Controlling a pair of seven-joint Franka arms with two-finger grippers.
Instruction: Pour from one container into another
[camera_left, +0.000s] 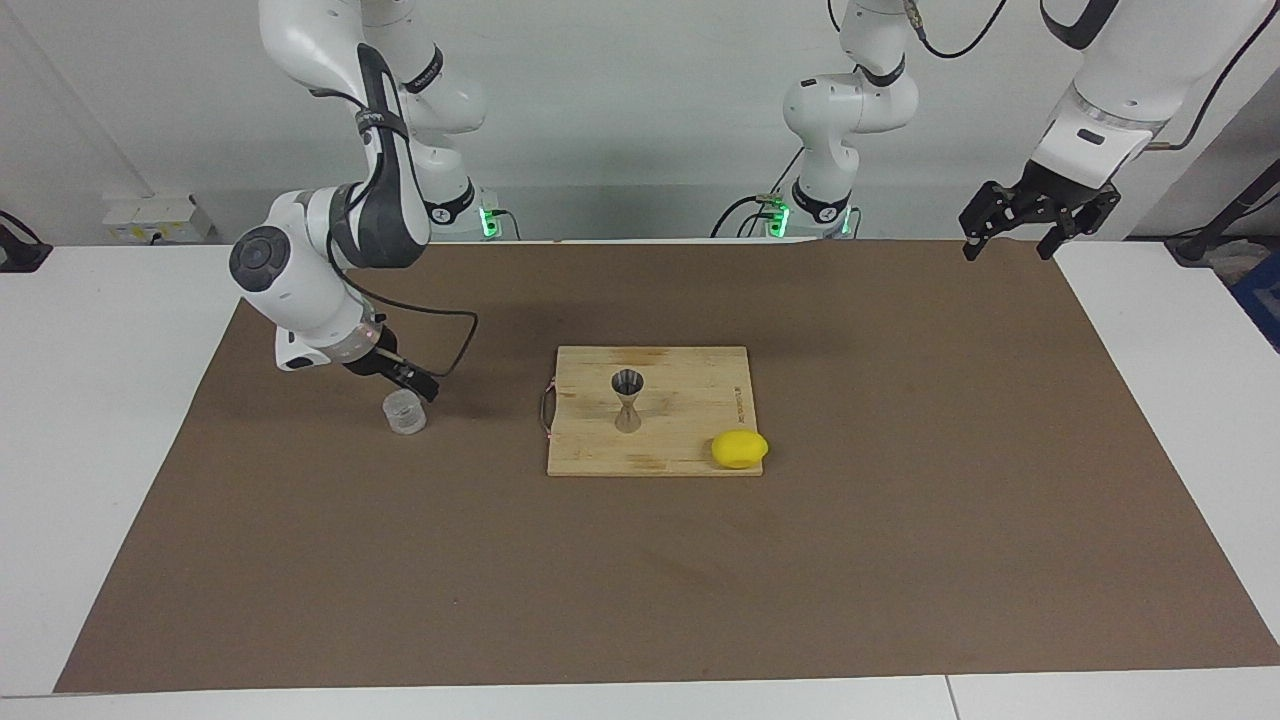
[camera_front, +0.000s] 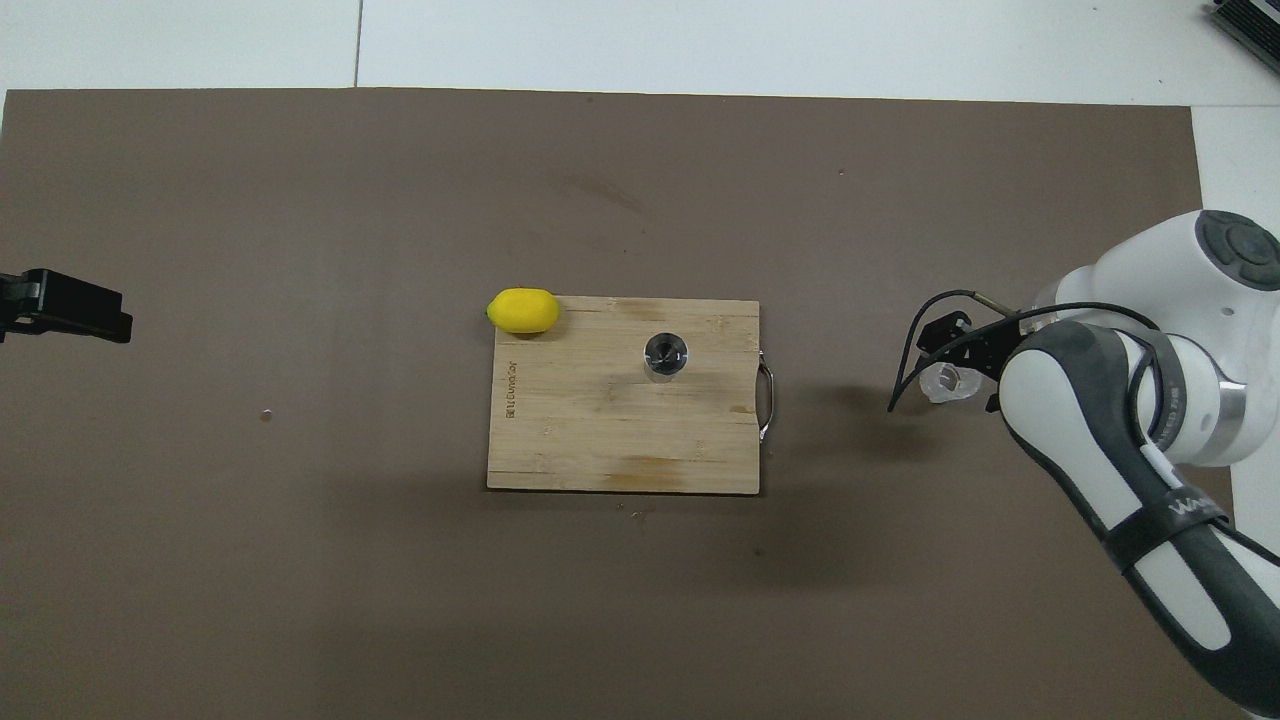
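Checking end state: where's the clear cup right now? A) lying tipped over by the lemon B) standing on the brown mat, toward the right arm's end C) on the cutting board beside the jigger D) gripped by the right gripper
B: the clear cup stands upright on the brown mat, apart from the cutting board, with nothing gripping it.
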